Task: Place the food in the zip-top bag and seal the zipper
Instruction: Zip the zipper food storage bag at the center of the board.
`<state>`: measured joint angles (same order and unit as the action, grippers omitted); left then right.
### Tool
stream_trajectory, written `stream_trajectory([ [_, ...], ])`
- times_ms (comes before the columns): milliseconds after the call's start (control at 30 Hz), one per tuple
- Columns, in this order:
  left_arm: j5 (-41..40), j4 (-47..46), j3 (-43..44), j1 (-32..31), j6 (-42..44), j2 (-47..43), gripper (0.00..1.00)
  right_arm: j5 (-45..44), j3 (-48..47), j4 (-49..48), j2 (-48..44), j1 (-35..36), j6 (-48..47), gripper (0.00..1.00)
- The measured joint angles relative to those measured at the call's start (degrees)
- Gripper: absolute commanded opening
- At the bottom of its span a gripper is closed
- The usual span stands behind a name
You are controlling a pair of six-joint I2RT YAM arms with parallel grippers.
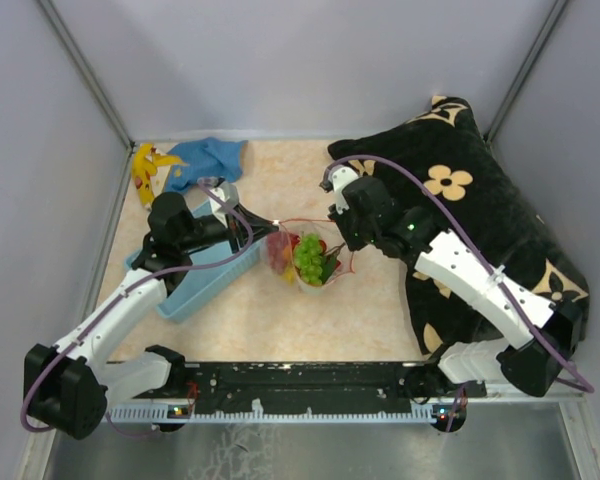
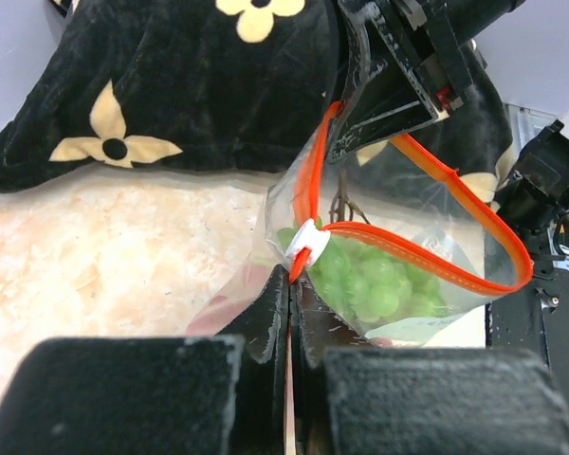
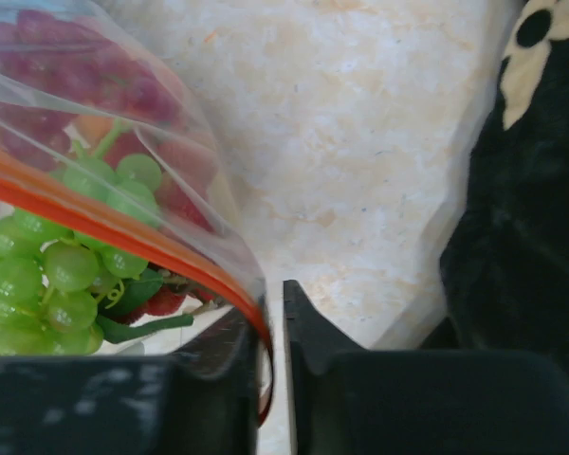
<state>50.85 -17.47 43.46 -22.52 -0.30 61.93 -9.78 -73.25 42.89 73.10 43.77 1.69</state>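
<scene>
The zip-top bag (image 1: 285, 258) hangs open between my two grippers at the table's middle. Green grapes (image 1: 308, 256), dark red grapes (image 3: 66, 76) and a strawberry (image 3: 161, 301) lie inside. My left gripper (image 1: 268, 225) is shut on the bag's corner, just below the white slider (image 2: 306, 244) of the orange-red zipper (image 2: 436, 256). My right gripper (image 1: 340, 245) is closing on the opposite end of the zipper strip (image 3: 123, 232), which runs between its fingers. In the wrist views only the left gripper (image 2: 294, 284) pinches plastic. The bag's mouth gapes in a loop.
A light-blue basket (image 1: 195, 285) lies under my left arm. A yellow banana (image 1: 145, 170) and a blue cloth (image 1: 208, 160) lie at the back left. A black flowered pillow (image 1: 480, 220) fills the right side under my right arm.
</scene>
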Motion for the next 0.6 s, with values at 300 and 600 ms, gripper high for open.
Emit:
stream_trajectory([
  [300, 1.22, -2.80, -3.04, -0.26, -0.37, 0.74, 0.12, -3.54, -2.84, 3.80, -0.31, 0.11, -1.64, 0.00],
  [600, 5.35, -7.69, -4.79, -0.24, -1.66, 7.45, 0.53, -3.58, -4.87, 7.87, -0.28, 0.09, -3.82, 0.00],
])
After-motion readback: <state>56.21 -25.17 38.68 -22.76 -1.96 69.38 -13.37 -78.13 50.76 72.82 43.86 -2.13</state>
